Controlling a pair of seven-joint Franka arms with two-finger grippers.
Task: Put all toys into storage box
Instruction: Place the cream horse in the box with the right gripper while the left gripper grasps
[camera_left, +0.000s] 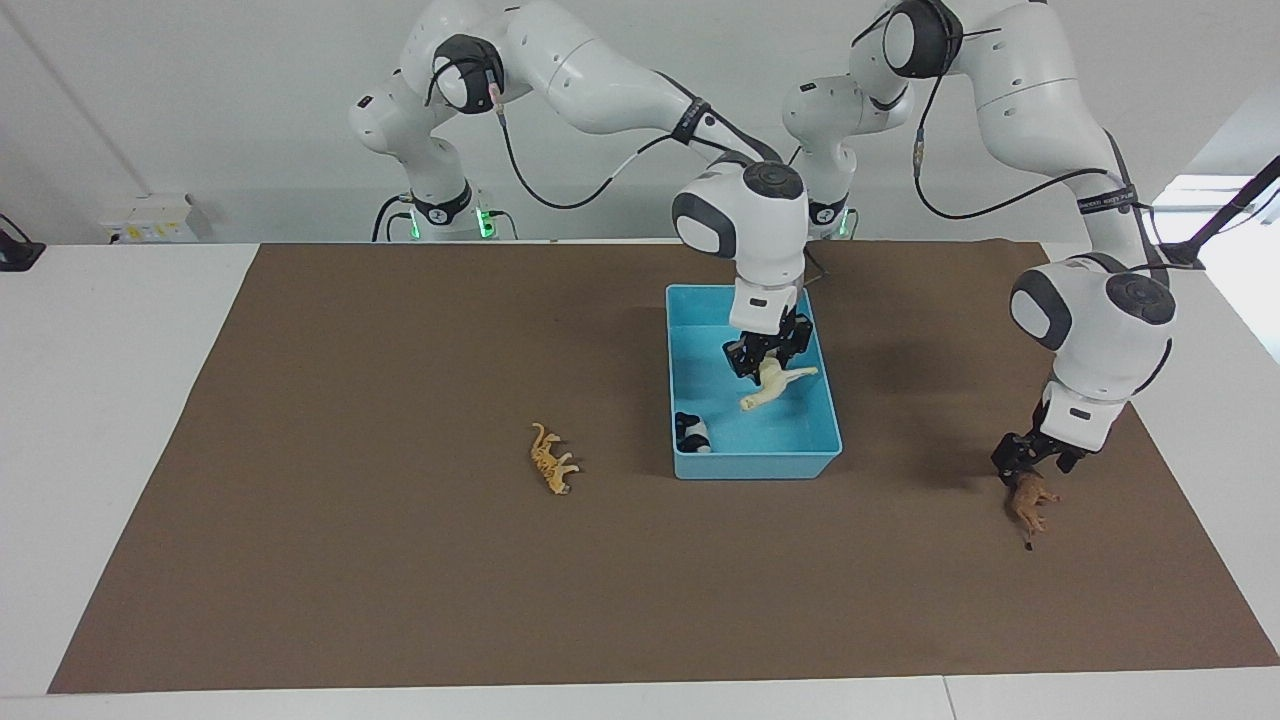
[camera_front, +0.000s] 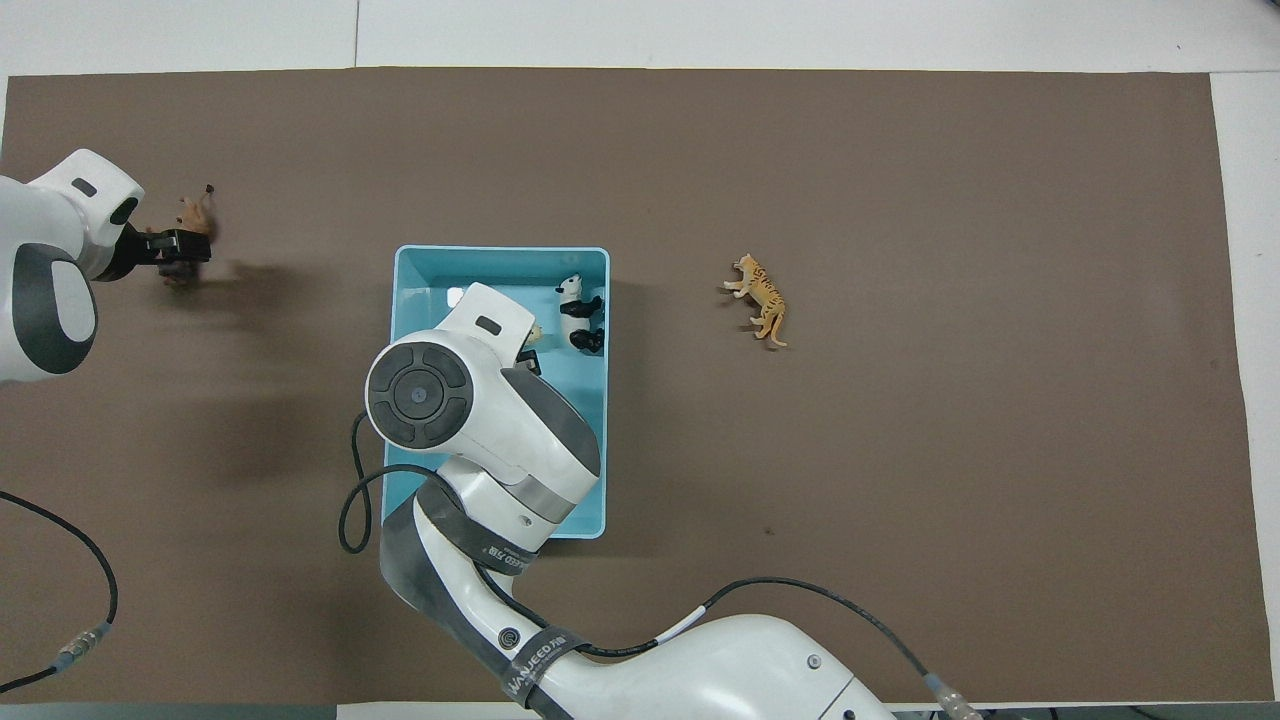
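The light-blue storage box (camera_left: 756, 466) (camera_front: 500, 250) lies mid-table. In its corner farthest from the robots is the panda (camera_left: 692, 433) (camera_front: 578, 315). My right gripper (camera_left: 766, 364) is down inside the box with the cream horse (camera_left: 778, 386) tilted right at its tips; whether it still grips the horse I cannot tell. From overhead its wrist hides most of the horse. The orange tiger (camera_left: 551, 460) (camera_front: 760, 298) lies on the mat toward the right arm's end. My left gripper (camera_left: 1025, 462) (camera_front: 176, 250) is open and low at the robot-side end of the brown lion (camera_left: 1031, 503) (camera_front: 196, 212).
A brown mat (camera_left: 400, 560) covers most of the white table (camera_left: 120, 400). A loose cable (camera_front: 70, 590) trails near the left arm's base. The right arm's forearm spans the box's robot-side half from overhead.
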